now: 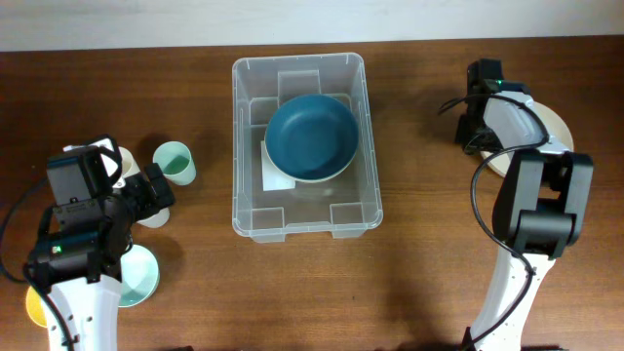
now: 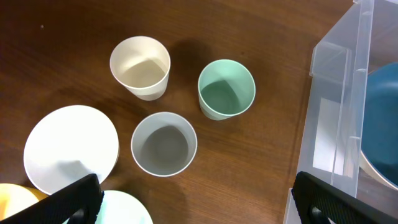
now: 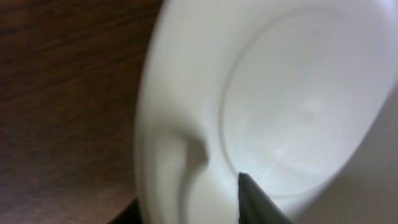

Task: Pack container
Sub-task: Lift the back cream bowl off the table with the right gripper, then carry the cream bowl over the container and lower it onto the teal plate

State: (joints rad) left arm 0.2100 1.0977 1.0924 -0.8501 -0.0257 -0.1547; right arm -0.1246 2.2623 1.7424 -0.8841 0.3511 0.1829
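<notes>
The clear rectangular container [image 1: 240,146] stands at the table's middle with a blue bowl [image 1: 310,135] inside, over a white label [image 1: 276,177]. Its wall [image 2: 339,93] and the blue bowl [image 2: 382,118] show at the right of the left wrist view. My left gripper [image 2: 199,205] is open and empty above bare wood, just below a grey cup [image 2: 164,144]. My right gripper [image 3: 186,208] straddles the rim of a white bowl [image 3: 298,99], one finger inside and one outside, closing on it. This bowl [image 1: 558,125] sits at the far right.
Left of the container stand a cream cup [image 2: 140,67] and a mint cup [image 2: 226,88]. A white plate [image 2: 71,148], a mint plate [image 2: 127,210] and a yellow dish [image 2: 11,199] lie beside them. The mint cup [image 1: 174,162] is nearest the container.
</notes>
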